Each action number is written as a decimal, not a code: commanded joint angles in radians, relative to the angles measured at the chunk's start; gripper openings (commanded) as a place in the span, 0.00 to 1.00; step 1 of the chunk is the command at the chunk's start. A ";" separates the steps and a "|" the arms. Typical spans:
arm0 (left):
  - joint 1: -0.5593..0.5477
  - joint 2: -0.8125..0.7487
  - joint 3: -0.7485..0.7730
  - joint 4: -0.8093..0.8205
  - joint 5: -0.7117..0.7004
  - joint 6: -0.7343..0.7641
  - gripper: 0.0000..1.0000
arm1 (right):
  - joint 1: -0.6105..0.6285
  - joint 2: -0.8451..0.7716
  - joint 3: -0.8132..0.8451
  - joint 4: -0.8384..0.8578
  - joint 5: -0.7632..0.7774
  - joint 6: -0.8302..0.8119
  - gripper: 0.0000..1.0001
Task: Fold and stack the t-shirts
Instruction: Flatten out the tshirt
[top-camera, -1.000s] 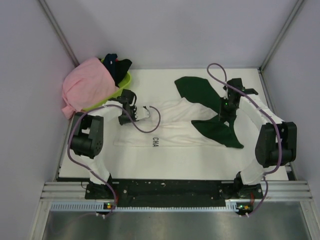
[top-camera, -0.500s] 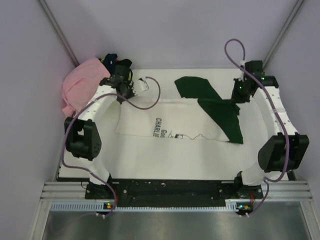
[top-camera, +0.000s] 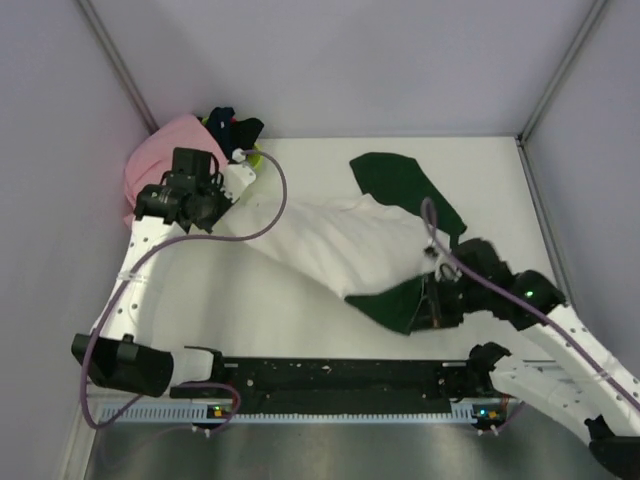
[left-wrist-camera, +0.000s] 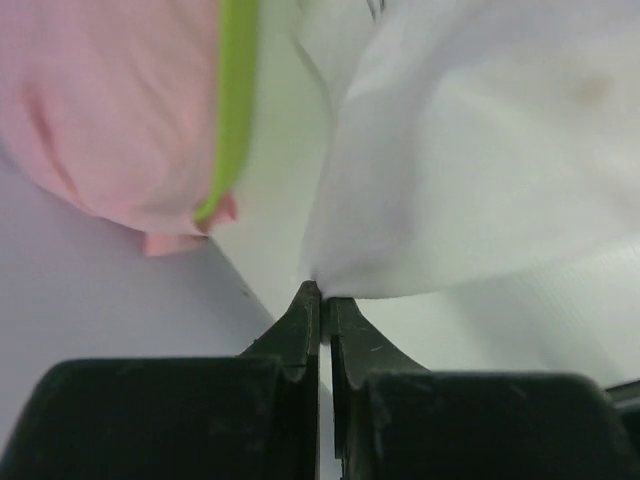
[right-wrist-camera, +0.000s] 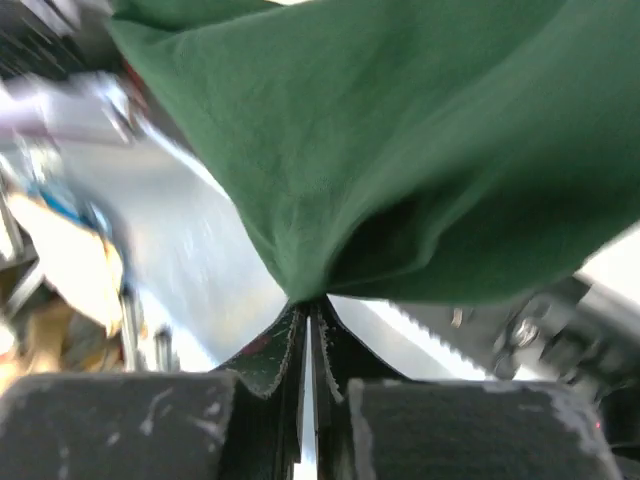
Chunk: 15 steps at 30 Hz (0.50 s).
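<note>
The white t-shirt (top-camera: 345, 245) with dark green sleeves hangs stretched diagonally between my two grippers, its lettering hidden. My left gripper (top-camera: 225, 203) is shut on a white edge of it (left-wrist-camera: 470, 150) near the basket; in the left wrist view the jaws (left-wrist-camera: 322, 292) pinch the cloth. My right gripper (top-camera: 432, 300) is shut on one dark green sleeve (top-camera: 392, 305), which fills the right wrist view (right-wrist-camera: 400, 130) above the closed jaws (right-wrist-camera: 310, 303). The other green sleeve (top-camera: 395, 180) lies on the table. The pink shirt (top-camera: 160, 165) drapes over the basket, with dark shirts (top-camera: 232, 125) behind it.
The lime-green basket (left-wrist-camera: 232, 110) stands at the back left corner, mostly hidden under the pink shirt (left-wrist-camera: 110, 120). The white table (top-camera: 250, 310) is walled by pale panels on three sides. A black rail (top-camera: 340, 375) carrying the arm bases runs along the near edge.
The left arm rose and swung left toward the basket with the white edge. The right arm pulled the green sleeve back toward the near edge. The shirt partly left the table and its lettering disappeared.
</note>
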 joint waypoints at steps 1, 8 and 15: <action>0.011 0.006 -0.175 -0.004 -0.003 -0.067 0.00 | 0.331 -0.157 -0.317 -0.073 -0.051 0.571 0.11; 0.008 -0.062 -0.336 0.020 0.088 -0.045 0.00 | 0.577 -0.206 -0.281 -0.109 0.303 0.767 0.99; 0.008 -0.108 -0.428 0.043 0.106 -0.048 0.00 | 0.426 0.170 -0.134 -0.136 0.664 0.500 0.98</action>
